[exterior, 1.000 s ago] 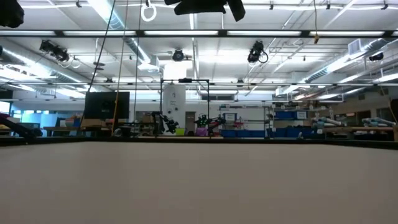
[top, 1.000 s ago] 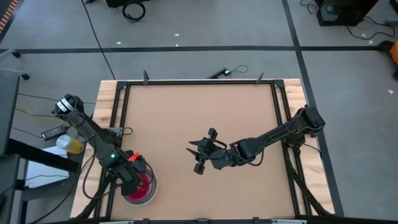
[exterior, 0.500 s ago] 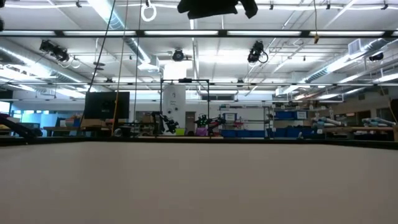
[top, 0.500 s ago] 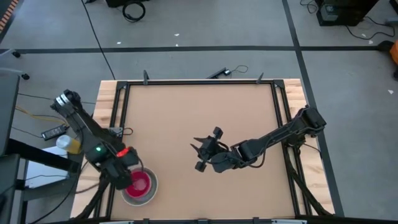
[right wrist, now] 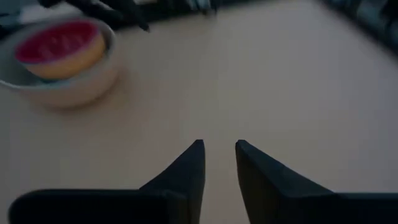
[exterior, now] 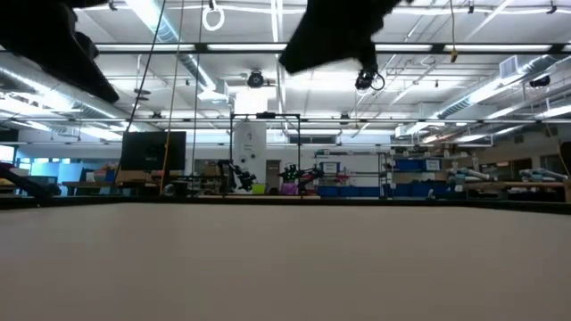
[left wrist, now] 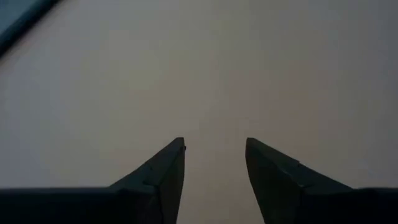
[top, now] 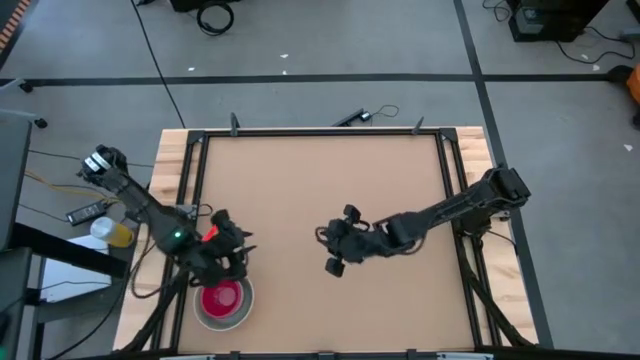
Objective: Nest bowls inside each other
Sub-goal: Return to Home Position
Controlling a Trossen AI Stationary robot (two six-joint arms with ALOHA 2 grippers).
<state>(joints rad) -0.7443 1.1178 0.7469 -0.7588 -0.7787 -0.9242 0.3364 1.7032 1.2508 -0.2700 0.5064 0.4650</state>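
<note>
The bowls stand nested near the table's near-left corner. A magenta-red bowl (top: 222, 297) (right wrist: 57, 38) sits inside a pale peach one (right wrist: 71, 64), and that one inside a white-grey bowl (top: 244, 304) (right wrist: 78, 87) whose base rests on the table. My left gripper (top: 238, 252) (left wrist: 214, 144) hovers just beyond the stack's far side. It is open over bare table with nothing between its fingers. My right gripper (top: 333, 252) (right wrist: 219, 144) hangs over the table's middle and points toward the stack. Its fingers stand a little apart, with nothing between them.
A black frame (top: 320, 132) runs along the brown tabletop's edges. Bare tabletop (top: 320, 190) stretches across the middle and the far half. In the low view both arms show only as dark shapes at the top (exterior: 339, 36), above the table.
My left gripper has come off the bowl stack. It first swung toward the left edge, then round to the stack's far side, and turned as it went. The magenta-red bowl, half hidden under it before, now shows whole inside the stack. My right gripper has shifted slightly toward the right edge.
</note>
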